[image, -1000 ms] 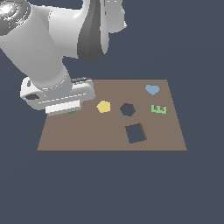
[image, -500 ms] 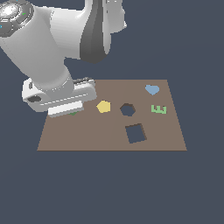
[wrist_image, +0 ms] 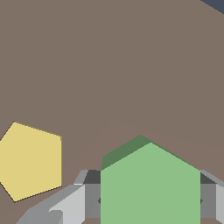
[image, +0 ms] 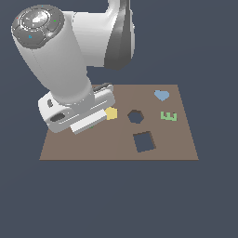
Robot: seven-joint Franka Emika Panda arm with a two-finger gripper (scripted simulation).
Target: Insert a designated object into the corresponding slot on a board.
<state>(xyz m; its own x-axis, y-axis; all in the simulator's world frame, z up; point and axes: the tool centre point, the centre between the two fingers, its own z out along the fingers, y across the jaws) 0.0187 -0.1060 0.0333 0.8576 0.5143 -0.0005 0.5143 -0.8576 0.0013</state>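
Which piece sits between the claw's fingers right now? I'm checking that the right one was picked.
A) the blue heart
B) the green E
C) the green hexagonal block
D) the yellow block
C: in the wrist view the green hexagonal block fills the gap between the claw's fingers, with the yellow block lying beside it on the board.

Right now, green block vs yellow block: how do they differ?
Colour: the green block is green, the yellow block yellow. State: the green block sits between the fingers of the gripper, which flank it on both sides; the yellow block lies free on the board, beside the gripper. Visibility: in the exterior view the yellow block shows at the arm's edge, the green block is almost entirely hidden. Shared: both are small, flat, angular pieces.
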